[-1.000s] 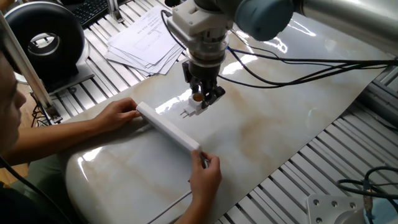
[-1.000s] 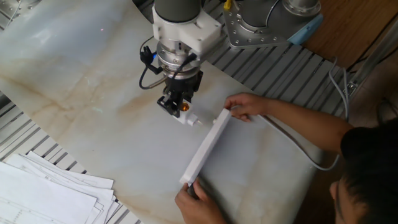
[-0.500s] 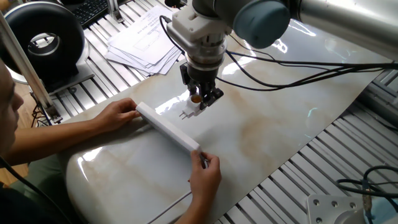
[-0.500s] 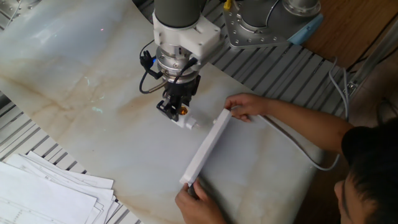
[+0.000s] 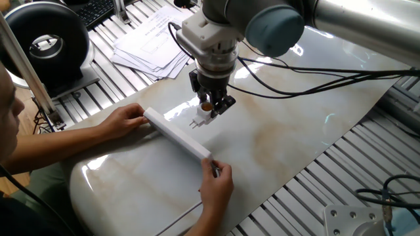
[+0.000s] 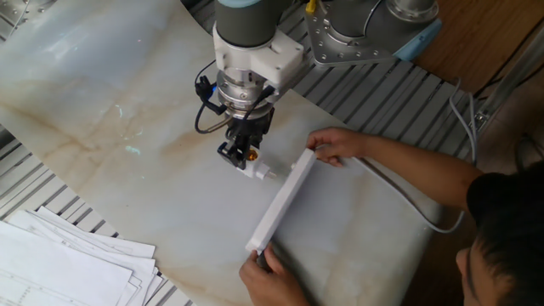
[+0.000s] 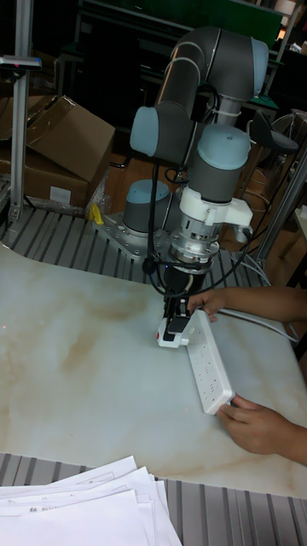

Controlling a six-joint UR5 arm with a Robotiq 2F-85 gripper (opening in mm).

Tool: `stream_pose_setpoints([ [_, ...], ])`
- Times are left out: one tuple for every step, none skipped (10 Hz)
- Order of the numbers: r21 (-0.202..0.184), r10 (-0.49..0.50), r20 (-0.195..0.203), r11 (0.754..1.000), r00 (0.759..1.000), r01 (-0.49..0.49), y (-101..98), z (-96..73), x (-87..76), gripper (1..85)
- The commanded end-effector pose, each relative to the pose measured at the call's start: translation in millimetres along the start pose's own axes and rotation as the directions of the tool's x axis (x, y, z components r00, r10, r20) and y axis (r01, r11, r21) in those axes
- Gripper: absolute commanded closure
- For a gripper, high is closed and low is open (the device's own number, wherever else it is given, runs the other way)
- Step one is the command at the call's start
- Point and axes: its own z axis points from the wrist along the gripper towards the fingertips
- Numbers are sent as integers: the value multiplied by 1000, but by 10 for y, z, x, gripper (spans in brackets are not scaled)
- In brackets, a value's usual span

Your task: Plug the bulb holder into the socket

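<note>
**Bulb holder held just short of the socket**

The bulb holder is grasped in the fingers of the gripper and hangs low over the marble table. Its metal prongs point toward the socket, which lies just beside it at about 8 o'clock in the one fixed view. In the other fixed view the bulb holder sits at 10 o'clock from the middle of the socket, near but apart, with a narrow gap between prongs and strip. The orange inside of the holder shows between the dark fingers.

A person steadies the socket with a hand at each end: one hand at the far end, the other hand at the near end. In the tall fixed view the socket is tipped on its side so that its outlet holes face the holder.

The step in hand is probably the final approach and push. To do it well, the prongs should stay level and square to the face of the strip and line up with one pair of holes before any force goes in. A slow, straight travel along the prong axis seems best. If the prongs meet plastic instead of holes, the strip may slide in the person's hold or the holder may twist in the fingers. A stack of papers lies well apart, at 10 o'clock.
</note>
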Motion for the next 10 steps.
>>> stream_pose_setpoints([
  [-2, 2, 16, 1000, 1000, -2, 61, 64, -40, 843],
  [-1, 2, 19, 1000, 1000, -2, 62, 74, -56, 843],
  [-5, 1, 32, 1000, 999, -1, 2, 78, -110, 843],
  [-6, -2, 52, 1000, 999, 2, -97, 78, -214, 843],
  [2, -12, 44, 1000, 999, 12, -245, 75, -248, 843],
  [7, -21, 48, 1000, 999, 20, -344, 80, -282, 843],
  [10, -16, 49, 1000, 999, 15, -389, 98, -282, 843],
  [14, -20, 56, 1000, 998, 19, -474, 137, -293, 843],
  [19, -21, 62, 1000, 998, 20, -559, 164, -297, 843],
  [13, -17, 60, 1000, 998, 16, -530, 140, -263, 843],
])
